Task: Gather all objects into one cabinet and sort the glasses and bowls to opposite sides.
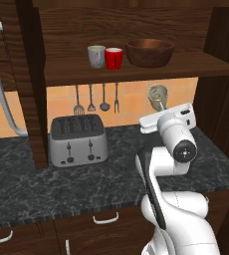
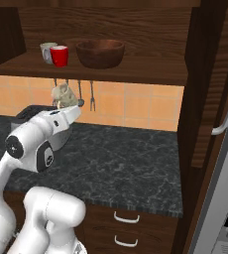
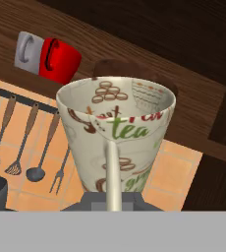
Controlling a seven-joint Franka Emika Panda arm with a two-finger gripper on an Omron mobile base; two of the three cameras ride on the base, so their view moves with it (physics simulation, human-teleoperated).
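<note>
Mug [image 3: 116,133] | cream, brown-green "tea" print, handle facing camera | jaws clamped on mug

We see a glossy white arm [image 1: 178,144] built of rounded, bulbous segments (smooth as moulded plastic), with a dark circular cap on one joint, a dark strip running down the lower link, and a boxy white hand.

shelf board [image 1: 196,67] bare right of bowl [image 1: 150,52] — cups [image 1: 113,58] crowd left

Cream mug [image 3: 116,133], brown-green tea print; red cup [image 1: 113,58]; possibly grey cup [image 1: 96,55].
</note>
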